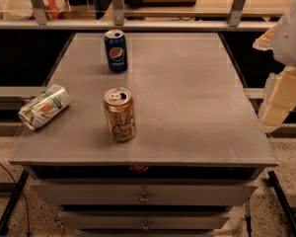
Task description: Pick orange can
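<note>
The orange can [120,114] stands upright on the grey table [187,93], left of the middle and near the front edge. It has a golden-orange body with a dark script logo and a silver top with a pull tab. My gripper [277,100] hangs at the far right edge of the view, beside the table's right side and above floor level. It is well apart from the orange can and holds nothing that I can see.
A blue Pepsi can [116,51] stands upright toward the back left. A white-and-green can [44,106] lies on its side at the left edge. Drawers [144,195] sit under the tabletop. A shelf rail [138,23] runs behind the table.
</note>
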Robot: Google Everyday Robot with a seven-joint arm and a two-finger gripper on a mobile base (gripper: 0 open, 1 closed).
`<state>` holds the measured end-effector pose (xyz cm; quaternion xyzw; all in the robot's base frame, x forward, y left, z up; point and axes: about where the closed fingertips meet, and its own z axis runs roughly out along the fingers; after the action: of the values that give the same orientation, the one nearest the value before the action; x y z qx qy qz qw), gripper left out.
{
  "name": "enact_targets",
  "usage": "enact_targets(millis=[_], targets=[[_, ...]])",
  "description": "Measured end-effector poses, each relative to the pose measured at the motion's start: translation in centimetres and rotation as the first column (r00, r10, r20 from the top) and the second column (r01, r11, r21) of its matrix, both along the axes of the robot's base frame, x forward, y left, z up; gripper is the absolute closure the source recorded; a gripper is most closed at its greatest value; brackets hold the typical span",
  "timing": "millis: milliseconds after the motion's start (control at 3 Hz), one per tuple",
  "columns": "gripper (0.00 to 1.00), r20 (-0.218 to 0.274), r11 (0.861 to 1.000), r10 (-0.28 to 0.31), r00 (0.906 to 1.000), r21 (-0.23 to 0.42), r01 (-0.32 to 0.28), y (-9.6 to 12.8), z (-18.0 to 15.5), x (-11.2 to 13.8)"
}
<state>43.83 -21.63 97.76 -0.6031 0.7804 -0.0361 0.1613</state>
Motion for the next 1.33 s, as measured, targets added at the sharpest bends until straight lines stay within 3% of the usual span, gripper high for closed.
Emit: enact_targets(millis=[667,1000,1333], targets=[[0.0,0.012,1.0,0.007,0.9999,0.02,-0.007,0.5,0.2,0.0],[0.0,0.012,0.991,0.053,0.9985,0.126,-0.054,3.1,-1.4,1.0],[0.0,0.006,0.951,0.119,0.9929,0.287,-0.116,8.0,-3.8,2.4]])
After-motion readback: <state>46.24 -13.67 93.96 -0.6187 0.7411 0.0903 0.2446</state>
